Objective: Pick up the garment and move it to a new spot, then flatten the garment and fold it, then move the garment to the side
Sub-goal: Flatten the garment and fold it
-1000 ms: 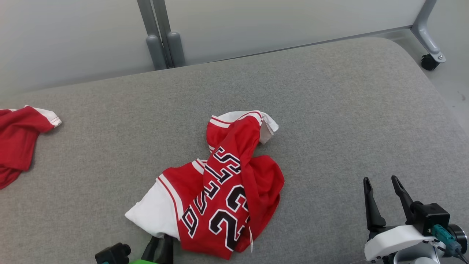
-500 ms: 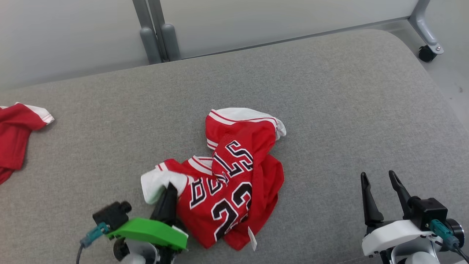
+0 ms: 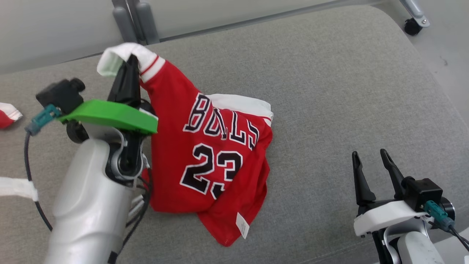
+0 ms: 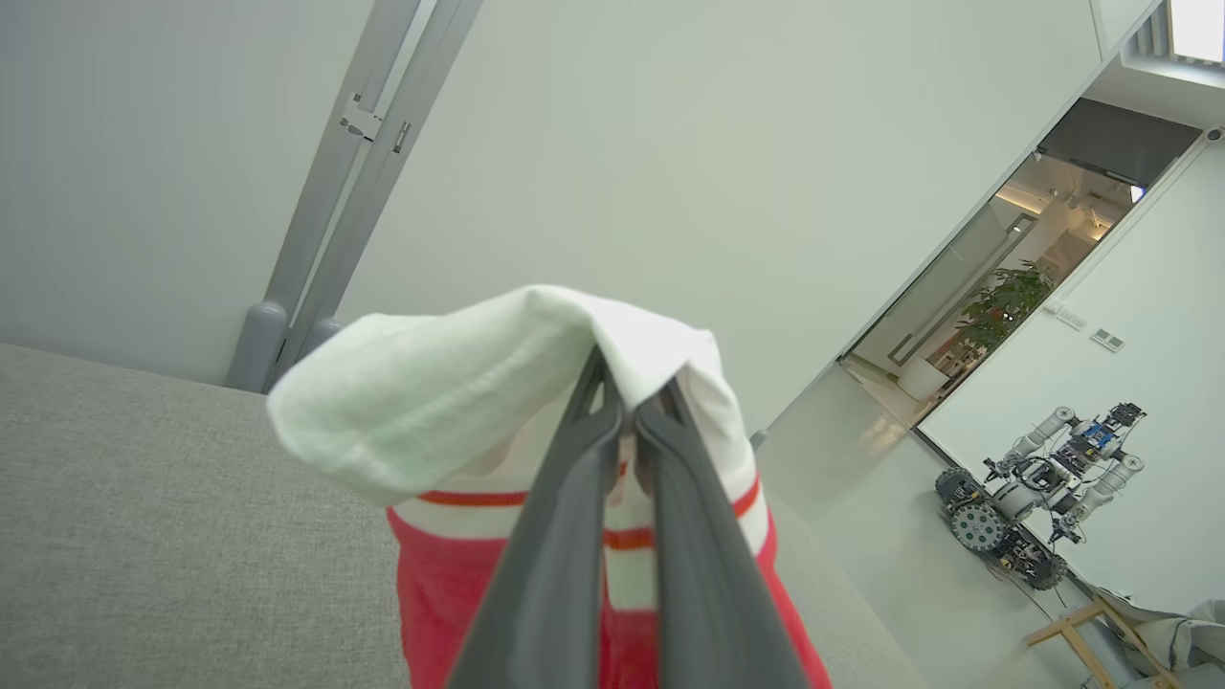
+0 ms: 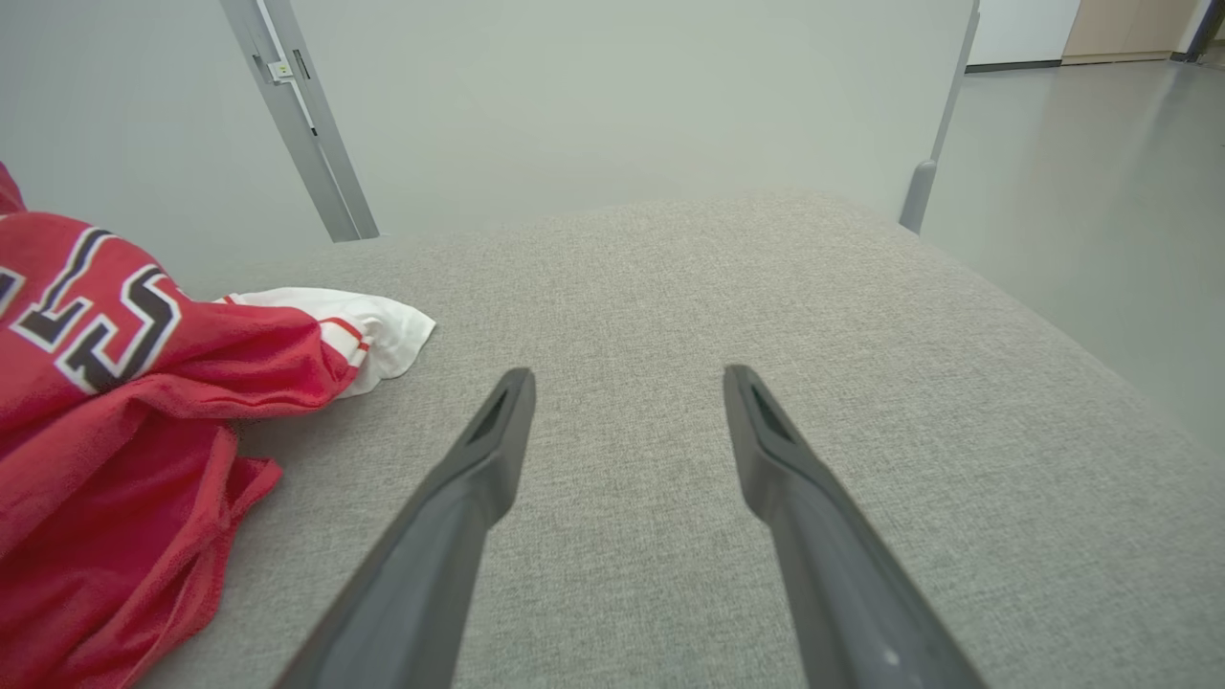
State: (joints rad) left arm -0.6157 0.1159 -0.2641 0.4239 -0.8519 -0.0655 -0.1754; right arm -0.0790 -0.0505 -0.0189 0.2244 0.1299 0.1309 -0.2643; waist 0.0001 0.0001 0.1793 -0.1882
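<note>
The garment is a red jersey with white trim and black lettering and the number 23. My left gripper is shut on its white-edged corner and holds that corner up, so the cloth hangs from it while the lower part still lies on the grey cushion. In the left wrist view the two fingers pinch the white hem. My right gripper stands open at the lower right, apart from the jersey. The right wrist view has the garment to the left of its spread fingers.
Another red and white cloth lies at the cushion's far left edge. Grey metal frame posts stand behind the cushion, and a castor wheel is at the top right. Another wheeled robot stands on the floor beyond.
My left gripper closed on the jersey's white corner and lifted it up and away from me, unfurling the cloth. The head camera has tilted too. The right gripper stayed open.
</note>
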